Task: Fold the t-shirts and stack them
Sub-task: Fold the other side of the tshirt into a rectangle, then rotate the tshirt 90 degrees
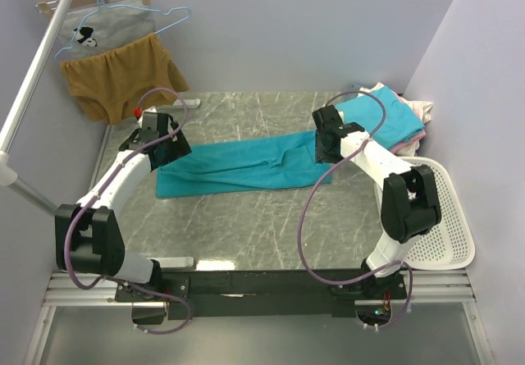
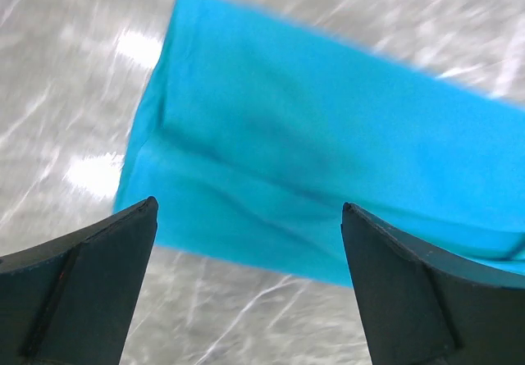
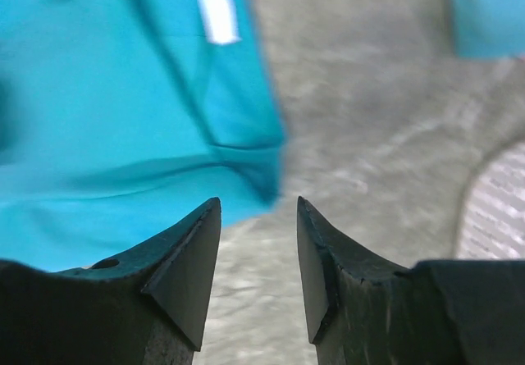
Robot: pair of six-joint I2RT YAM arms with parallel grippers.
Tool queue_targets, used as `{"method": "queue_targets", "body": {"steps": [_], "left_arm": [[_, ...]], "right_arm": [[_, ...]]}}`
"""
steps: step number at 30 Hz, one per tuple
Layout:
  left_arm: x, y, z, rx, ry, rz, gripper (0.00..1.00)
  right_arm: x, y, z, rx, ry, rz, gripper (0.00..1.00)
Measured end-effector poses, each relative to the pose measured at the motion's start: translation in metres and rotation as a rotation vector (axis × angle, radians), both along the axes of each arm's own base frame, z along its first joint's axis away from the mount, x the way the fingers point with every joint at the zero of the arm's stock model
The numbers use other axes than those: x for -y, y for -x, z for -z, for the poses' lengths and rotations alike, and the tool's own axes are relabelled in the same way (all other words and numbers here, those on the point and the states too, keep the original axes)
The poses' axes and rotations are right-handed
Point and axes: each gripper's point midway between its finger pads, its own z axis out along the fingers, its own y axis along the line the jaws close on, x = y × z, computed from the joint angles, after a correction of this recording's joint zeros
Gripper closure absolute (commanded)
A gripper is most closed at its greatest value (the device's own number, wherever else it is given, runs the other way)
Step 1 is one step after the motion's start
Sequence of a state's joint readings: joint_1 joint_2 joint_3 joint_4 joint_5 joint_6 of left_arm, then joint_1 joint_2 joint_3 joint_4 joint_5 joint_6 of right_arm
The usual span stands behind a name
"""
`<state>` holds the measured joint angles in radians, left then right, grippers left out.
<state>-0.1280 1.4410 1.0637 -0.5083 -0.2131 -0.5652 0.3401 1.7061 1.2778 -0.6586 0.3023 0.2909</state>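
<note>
A teal t-shirt (image 1: 246, 164), folded into a long strip, lies flat across the middle of the table. My left gripper (image 1: 171, 152) hovers over its left end. In the left wrist view that gripper (image 2: 250, 209) is wide open and empty, with the shirt's end (image 2: 312, 135) below. My right gripper (image 1: 326, 152) hovers at the strip's right end. In the right wrist view that gripper (image 3: 258, 201) is partly open and empty over bare table, with the shirt's corner (image 3: 123, 119) and its white label (image 3: 219, 18) just left. A lighter turquoise t-shirt (image 1: 385, 119) tops a pile at the back right.
Pink and white shirts (image 1: 418, 111) lie under the turquoise one. A white perforated basket (image 1: 447, 217) stands at the right edge and also shows in the right wrist view (image 3: 492, 209). A mustard-brown garment (image 1: 123, 78) and a grey printed garment (image 1: 102, 33) hang at the back left.
</note>
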Motion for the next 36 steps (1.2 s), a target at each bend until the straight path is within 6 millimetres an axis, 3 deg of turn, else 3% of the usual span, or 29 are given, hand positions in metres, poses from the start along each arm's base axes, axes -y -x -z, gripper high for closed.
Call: {"method": "queue_targets", "body": {"steps": [3, 10, 15, 22, 24, 30, 36], "left_arm": [[0.005, -0.012, -0.012, 0.054, 0.023, 0.014, 0.01], [0.020, -0.020, 0.021, -0.008, 0.074, 0.060, 0.01], [0.032, -0.032, 0.031, -0.001, 0.120, 0.100, 0.00], [0.039, -0.056, 0.052, -0.032, 0.130, 0.114, 0.00], [0.039, -0.054, 0.065, -0.066, 0.128, 0.113, 0.01], [0.044, -0.030, 0.092, -0.155, 0.123, 0.119, 0.01], [0.052, 0.000, 0.095, -0.165, 0.128, 0.126, 0.00]], "right_arm": [[-0.020, -0.008, -0.003, 0.014, -0.062, -0.041, 0.50], [-0.058, -0.013, 0.014, -0.026, -0.205, -0.110, 0.49], [-0.077, -0.021, 0.022, -0.036, -0.286, -0.133, 0.49], [-0.093, -0.029, 0.060, -0.114, -0.333, -0.109, 0.49], [-0.094, -0.028, 0.069, -0.135, -0.336, -0.097, 0.49], [-0.100, -0.045, 0.064, -0.116, -0.354, -0.068, 0.49], [-0.106, -0.069, 0.066, -0.136, -0.338, -0.048, 0.49]]}}
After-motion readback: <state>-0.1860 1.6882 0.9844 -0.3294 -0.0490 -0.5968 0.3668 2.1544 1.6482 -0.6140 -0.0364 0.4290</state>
